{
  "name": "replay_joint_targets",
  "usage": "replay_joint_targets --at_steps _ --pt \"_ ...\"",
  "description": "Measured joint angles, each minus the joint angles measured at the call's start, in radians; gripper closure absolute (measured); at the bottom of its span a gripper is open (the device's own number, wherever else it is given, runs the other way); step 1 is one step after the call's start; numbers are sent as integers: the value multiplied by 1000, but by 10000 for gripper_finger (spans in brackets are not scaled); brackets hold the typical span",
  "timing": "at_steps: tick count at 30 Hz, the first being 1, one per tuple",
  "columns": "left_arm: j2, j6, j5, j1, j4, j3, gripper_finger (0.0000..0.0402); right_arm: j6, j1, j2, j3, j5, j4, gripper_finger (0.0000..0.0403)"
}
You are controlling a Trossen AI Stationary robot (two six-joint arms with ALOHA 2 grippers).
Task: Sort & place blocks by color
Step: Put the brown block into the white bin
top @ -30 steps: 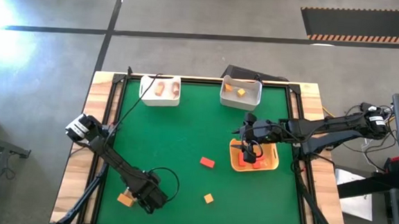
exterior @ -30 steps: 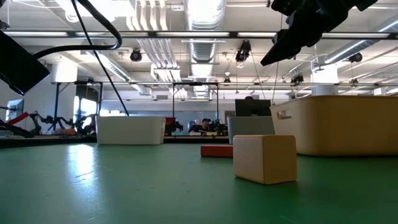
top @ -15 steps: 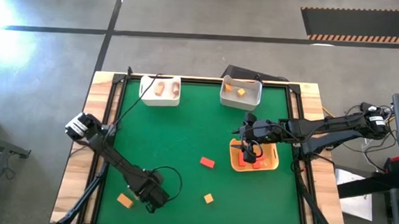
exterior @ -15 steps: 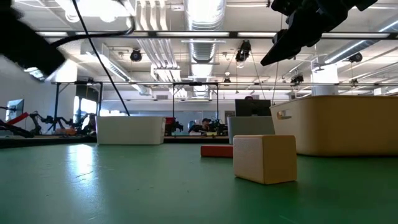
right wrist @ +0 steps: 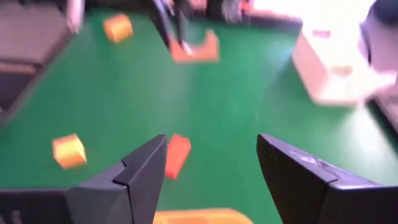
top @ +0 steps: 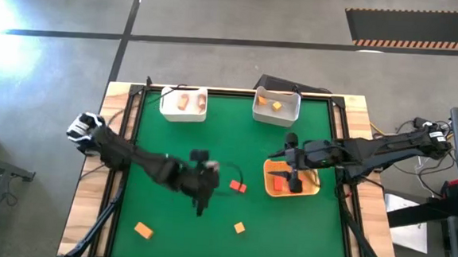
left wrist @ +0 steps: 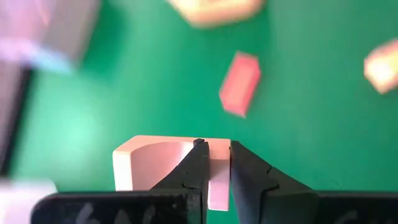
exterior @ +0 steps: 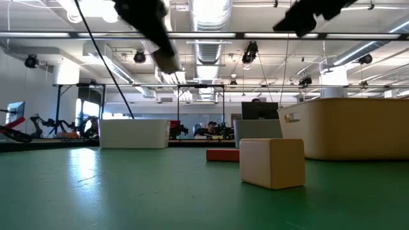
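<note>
Left wrist view: red block (left wrist: pixel 240 84) lies diagonally on green mat (left wrist: pixel 298 137)

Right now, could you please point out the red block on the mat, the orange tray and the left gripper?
red block (top: pixel 238 187): high view, its top face.
orange tray (top: pixel 272 187): high view, its near-left rim.
left gripper (left wrist: pixel 214 163): left wrist view, between the fingertips.

Grey concrete floor (top: pixel 220 16) with dark tape lines, ribbed floor mat (top: pixel 414 30), bright ceiling lights (exterior: pixel 211 9), exposed ducts (exterior: pixel 208 48)

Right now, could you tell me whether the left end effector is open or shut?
Shut on a pale block: in the left wrist view, the left end effector pinches its edge above the table.
</note>
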Motion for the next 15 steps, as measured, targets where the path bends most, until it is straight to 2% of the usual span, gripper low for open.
replay_joint_targets --at_steps 4,7,11,15 --pt "-73 327 1 83 358 -76 376 -52 42 -67 -5 -5 114 165" --pt "-116 528 113 126 663 -163 378 -80 66 -99 -37 -39 255 165" --pt "-143 617 294 165 968 -268 379 -84 68 -116 -108 -61 416 165" --pt "-147 622 379 192 1177 -367 379 -126 63 -115 -175 -22 499 165"
